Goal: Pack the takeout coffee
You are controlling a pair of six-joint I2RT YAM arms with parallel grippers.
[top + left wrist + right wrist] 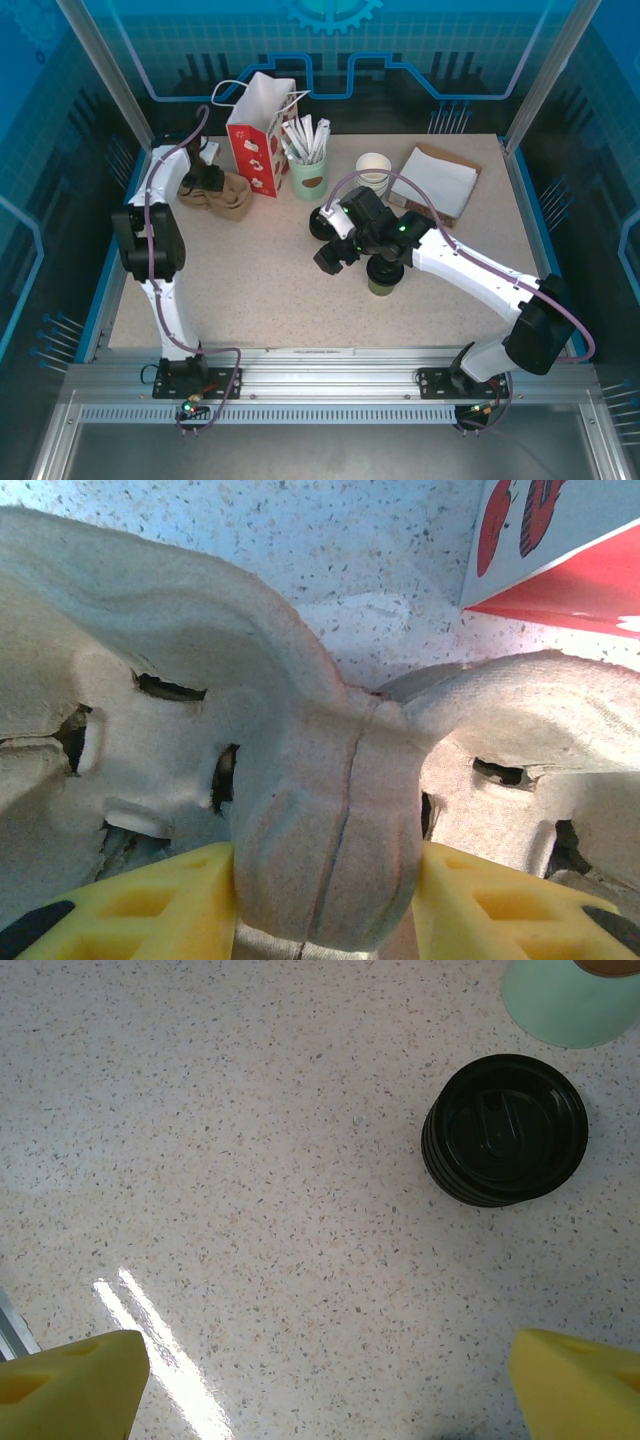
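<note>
Pale speckled stone-look desk with a blue rim, its load gathered on the far half.

At far left lies a brown moulded-pulp cup carrier. Just beside it a red-and-white paper bag with loop handles stands upright. To the right come a pale-green cup of white sticks, a stack of white cups and a flat pile of white and brown napkins. Nearer the middle sit a short stack of round black plastic lids and a small dark-green paper cup.

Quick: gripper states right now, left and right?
Left gripper: closed on the centre ridge of the pulp cup carrier.
Right gripper: open, holding nothing.
</note>
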